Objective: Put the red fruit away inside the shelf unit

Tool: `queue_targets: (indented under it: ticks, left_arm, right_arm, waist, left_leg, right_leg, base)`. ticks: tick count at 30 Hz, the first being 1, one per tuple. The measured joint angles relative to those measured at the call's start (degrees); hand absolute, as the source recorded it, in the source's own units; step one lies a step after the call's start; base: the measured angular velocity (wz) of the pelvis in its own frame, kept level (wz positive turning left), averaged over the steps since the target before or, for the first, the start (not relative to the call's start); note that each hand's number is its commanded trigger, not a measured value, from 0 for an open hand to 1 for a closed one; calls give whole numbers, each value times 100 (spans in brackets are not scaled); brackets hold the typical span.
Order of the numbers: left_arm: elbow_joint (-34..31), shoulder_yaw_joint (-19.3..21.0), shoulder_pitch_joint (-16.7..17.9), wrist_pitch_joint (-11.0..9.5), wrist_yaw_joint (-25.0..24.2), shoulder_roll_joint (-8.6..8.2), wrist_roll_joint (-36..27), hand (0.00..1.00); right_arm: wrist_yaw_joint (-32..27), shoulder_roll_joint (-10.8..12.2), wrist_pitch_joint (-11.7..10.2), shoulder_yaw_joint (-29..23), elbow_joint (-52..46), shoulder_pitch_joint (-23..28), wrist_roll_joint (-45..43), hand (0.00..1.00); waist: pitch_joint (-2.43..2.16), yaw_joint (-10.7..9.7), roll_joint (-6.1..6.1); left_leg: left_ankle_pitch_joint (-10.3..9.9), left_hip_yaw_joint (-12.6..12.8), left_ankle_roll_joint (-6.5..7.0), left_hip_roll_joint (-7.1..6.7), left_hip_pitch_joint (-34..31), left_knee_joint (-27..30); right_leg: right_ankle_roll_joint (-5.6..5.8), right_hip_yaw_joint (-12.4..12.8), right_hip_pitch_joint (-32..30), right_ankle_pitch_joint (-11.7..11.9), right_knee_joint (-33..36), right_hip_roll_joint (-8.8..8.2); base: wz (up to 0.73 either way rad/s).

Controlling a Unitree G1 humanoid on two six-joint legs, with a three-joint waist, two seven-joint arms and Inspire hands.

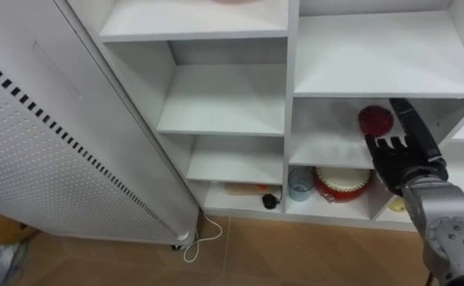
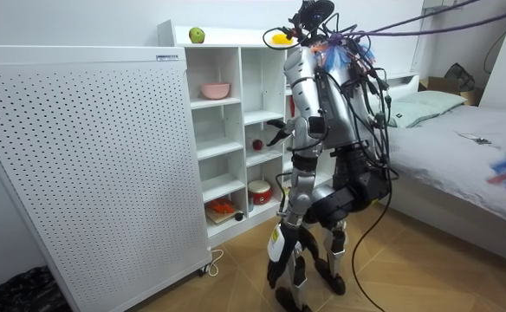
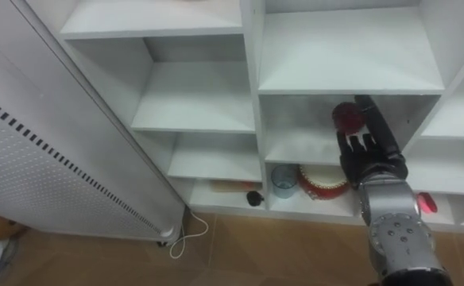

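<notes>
A dark red apple lies on the middle shelf of the right column of the white closet. My right hand reaches into that compartment from the lower right, open with its fingers straight. The longest finger lies along the apple's right side and the others end just below it. In the room view I stand close in front of the closet, with my right hand stretched toward the apple. My left hand hangs by my hip. A green apple and a yellow fruit sit on the closet's top.
A white perforated panel stands against the closet's left side. Below the apple are a red round tin, a blue cup and a small black object. A pink bowl sits on an upper shelf. A bed lies behind me.
</notes>
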Motion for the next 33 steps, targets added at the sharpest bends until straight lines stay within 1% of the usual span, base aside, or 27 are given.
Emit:
queue_targets:
  ticks: [6, 16, 19, 20, 23, 25, 27, 28, 31, 33]
  left_arm:
    - [-14, 49, 1, 18, 0, -3, 24, 0]
    - [-127, 50, 20, 40, -1, -3, -6, 0]
    - [-139, 50, 23, 42, -1, -3, -4, 0]
    - [-148, 50, 36, 46, -1, -3, -5, 0]
    - [-192, 47, 74, 59, -1, -2, -11, 0]
    - [-186, 47, 84, 61, -1, 1, -13, 0]
    - [-194, 44, 146, 59, 0, 5, -21, 0]
    - [-187, 35, 165, 60, -1, 5, -21, 0]
    - [-165, 27, 226, 109, -15, 2, -25, 0]
    - [-172, 38, 226, 155, -20, 4, -24, 0]
  right_arm:
    - [6, -24, 7, -16, 7, 1, 69, 0]
    - [130, -24, 19, -38, 36, 3, 151, 0]
    - [196, -24, 42, -66, 92, 3, 161, 0]
    - [226, -23, 87, -89, 127, 3, 166, 0]
    - [294, -23, 150, -158, 245, 3, 181, 0]
    - [387, -30, 180, -179, 431, 5, 211, 0]
    - [558, -40, 248, -179, 720, 18, 295, 0]
    - [605, -44, 260, -180, 804, 20, 357, 0]
    - [823, -50, 268, -221, 1175, 194, 425, 0]
    - [1064, -49, 318, -277, 1556, 314, 504, 0]
  waist:
    - [-2, 81, 5]
    - [-2, 92, 4]
    - [-2, 90, 4]
    - [-2, 87, 4]
    - [0, 81, 2]
    - [1, 92, 1]
    - [6, 92, 8]
    - [12, 84, 13]
    - [23, 98, 18]
    - [43, 88, 45]
  left_leg:
    - [-27, 40, 3, 18, 16, 92]
    - [-39, 60, 8, 38, 18, 131]
    - [-40, 61, 9, 28, 35, 120]
    - [-43, 64, 10, 21, 51, 115]
    - [-63, 70, 15, -31, 115, 111]
    - [-92, 82, 16, -35, 217, 106]
    - [-119, 98, 11, 12, 410, 42]
    - [-121, 98, 11, 12, 468, 12]
    - [-120, 99, 9, 32, 851, -219]
    - [-117, 104, 4, 42, 1130, -402]
  right_leg:
    - [0, 37, 1, -21, 90, 1]
    - [-1, 48, 4, -24, 109, 8]
    - [3, 50, 16, -32, 110, -4]
    - [7, 58, 28, -40, 114, -5]
    - [38, 104, 72, -70, 153, -13]
    - [45, 118, 155, -94, 154, -13]
    - [44, 97, 357, -97, 57, 8]
    - [45, 84, 423, -98, 24, 6]
    - [79, 22, 820, -86, -233, 34]
    - [98, -49, 1106, -68, -430, 42]
  base:
    - [-1]
    - [0]
    - [0]
    - [0]
    - [2]
    - [-2]
    - [-10]
    - [-7]
    - [-6]
    - [-6]
